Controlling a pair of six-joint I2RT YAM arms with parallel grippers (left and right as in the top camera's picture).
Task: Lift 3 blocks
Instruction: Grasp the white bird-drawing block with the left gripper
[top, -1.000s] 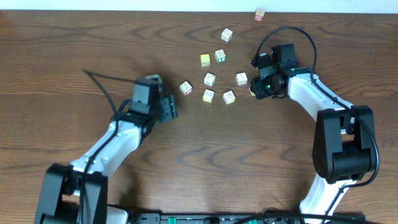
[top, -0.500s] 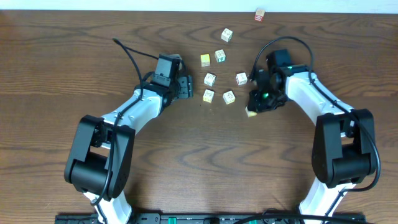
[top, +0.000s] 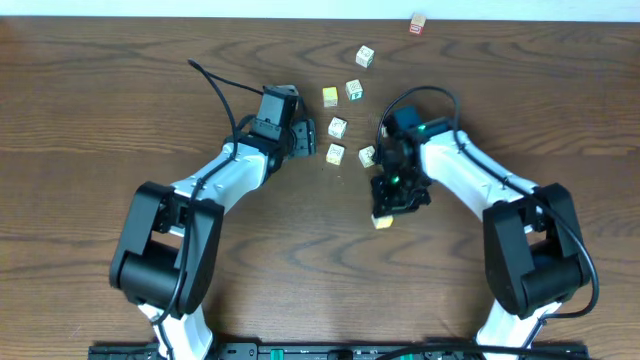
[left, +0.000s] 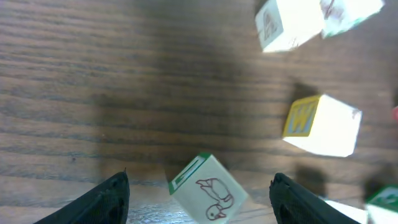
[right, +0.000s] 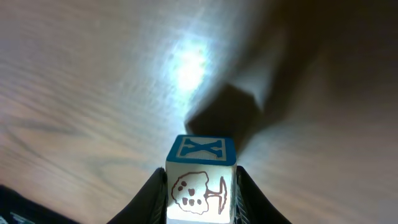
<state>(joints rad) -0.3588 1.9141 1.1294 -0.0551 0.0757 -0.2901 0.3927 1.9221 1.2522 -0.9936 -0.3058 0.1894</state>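
A pale block (left: 208, 190) with a reddish bird drawing and a green-edged face lies tilted on the table between the fingers of my left gripper (left: 202, 199), which is open around it without touching. From overhead, that left gripper (top: 302, 139) sits at the left edge of the cluster and hides this block. My right gripper (right: 200, 205) is shut on another block (right: 200, 183) with a reddish tree drawing and a blue X face. It holds the block above the table, casting a shadow beyond it. Overhead, this held block (top: 382, 220) shows under the right gripper (top: 386, 208).
More cubes lie loose: a yellow-faced one (top: 330, 97), pale ones (top: 353, 89), (top: 365, 56), (top: 337, 128), (top: 335, 153), (top: 367, 155), and a red one (top: 417, 22) at the far edge. Cubes (left: 289, 22), (left: 323, 124) lie ahead of the left gripper.
My right gripper has carried its block away from the cluster, toward the front and left. The left arm swung in to the cluster's left edge and has since nearly stopped.
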